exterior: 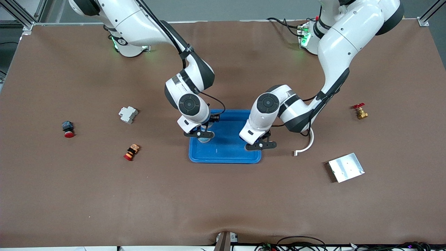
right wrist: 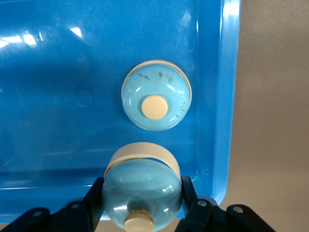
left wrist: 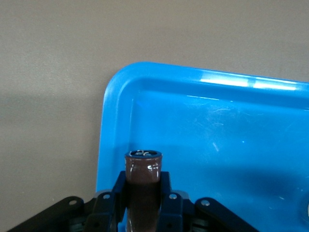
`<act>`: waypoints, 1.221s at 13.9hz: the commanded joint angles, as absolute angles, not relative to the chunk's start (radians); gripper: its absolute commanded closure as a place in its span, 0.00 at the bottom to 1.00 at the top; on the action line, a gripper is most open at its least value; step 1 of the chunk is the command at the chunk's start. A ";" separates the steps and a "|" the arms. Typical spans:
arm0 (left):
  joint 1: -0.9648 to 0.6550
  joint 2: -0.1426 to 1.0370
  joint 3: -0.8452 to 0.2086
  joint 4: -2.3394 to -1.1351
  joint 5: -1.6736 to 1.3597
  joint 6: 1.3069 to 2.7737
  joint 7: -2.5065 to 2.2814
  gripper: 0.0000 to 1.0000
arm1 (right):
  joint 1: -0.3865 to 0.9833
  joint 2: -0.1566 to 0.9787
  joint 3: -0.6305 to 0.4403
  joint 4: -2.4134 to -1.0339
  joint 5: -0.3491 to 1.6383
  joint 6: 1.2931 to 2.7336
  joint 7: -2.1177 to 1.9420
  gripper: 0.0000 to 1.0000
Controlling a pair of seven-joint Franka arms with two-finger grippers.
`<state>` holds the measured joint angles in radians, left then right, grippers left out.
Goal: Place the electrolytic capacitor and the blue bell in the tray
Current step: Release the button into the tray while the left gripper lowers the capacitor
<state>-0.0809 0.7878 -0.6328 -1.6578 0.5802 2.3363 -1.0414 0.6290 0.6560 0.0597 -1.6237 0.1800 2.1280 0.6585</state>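
Where the arms met: over the blue tray (exterior: 226,155), which lay on the brown table (exterior: 223,202) about midway between the two arms' ends.
Tray: shallow, with a raised rim and rounded corners; its glossy floor filled much of the left wrist view (left wrist: 217,135) and the right wrist view (right wrist: 58,96).
Right gripper (exterior: 202,135): over the tray's side toward the right arm's end, its fingers clenched on either side of a pale blue bell (right wrist: 141,191).
Held bell: dome and cream button turned toward the wrist camera, cream base ring behind the dome, hanging above the tray just inside the rim.
Second bell (right wrist: 156,95): same pale blue with a cream button, resting button-up on the tray floor beside the rim toward the right arm's end, apart from the held one.
Left gripper (exterior: 261,144): over the tray's corner nearer the front camera, toward the left arm's end, fingers (left wrist: 166,193) grasping the capacitor (left wrist: 143,183).
Capacitor: a dark brown cylinder with a blue-rimmed end cap, pinched at its body and raised above the tray just inside that corner.
Table, toward the right arm's end: a grey switch block (exterior: 128,114), a black and red push button (exterior: 68,129) and an orange and red button (exterior: 131,152).
Table, toward the left arm's end: a brass valve (exterior: 360,111) with a red handle, a white curved strip (exterior: 306,144) near the tray, and a metal plate (exterior: 346,167).
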 commanded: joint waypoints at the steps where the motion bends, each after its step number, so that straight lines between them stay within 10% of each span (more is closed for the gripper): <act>1: -0.123 0.810 -0.608 -1.605 0.565 2.316 -1.052 1.00 | 0.629 0.647 0.057 -1.637 0.196 2.125 0.670 0.30; 4: -0.185 0.827 -0.548 -1.566 0.563 2.315 -1.074 1.00 | 0.624 0.647 0.057 -1.643 0.196 2.115 0.678 0.00; 17: -0.224 0.868 -0.526 -1.546 0.572 2.322 -1.075 1.00 | 0.206 0.393 0.048 -1.629 0.186 1.821 0.437 0.00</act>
